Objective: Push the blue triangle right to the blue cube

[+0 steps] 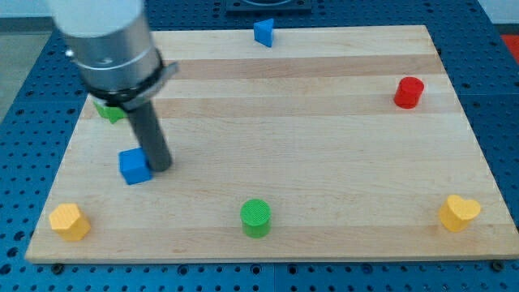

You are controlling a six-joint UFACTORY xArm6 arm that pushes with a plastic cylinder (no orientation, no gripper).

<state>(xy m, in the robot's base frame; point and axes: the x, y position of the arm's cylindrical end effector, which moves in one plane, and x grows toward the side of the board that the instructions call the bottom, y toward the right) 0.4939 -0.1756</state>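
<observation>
The blue triangle sits at the top edge of the wooden board, a little left of the middle. The blue cube lies at the view's left, far below and left of the triangle. My tip rests on the board right at the cube's right side, touching it or nearly so. The tip is far from the blue triangle. The arm's grey body hangs over the board's upper left corner.
A green block is partly hidden behind the arm at the left. A red cylinder stands at the right, a green cylinder at the bottom middle. A yellow hexagon sits at the bottom left and a yellow heart at the bottom right.
</observation>
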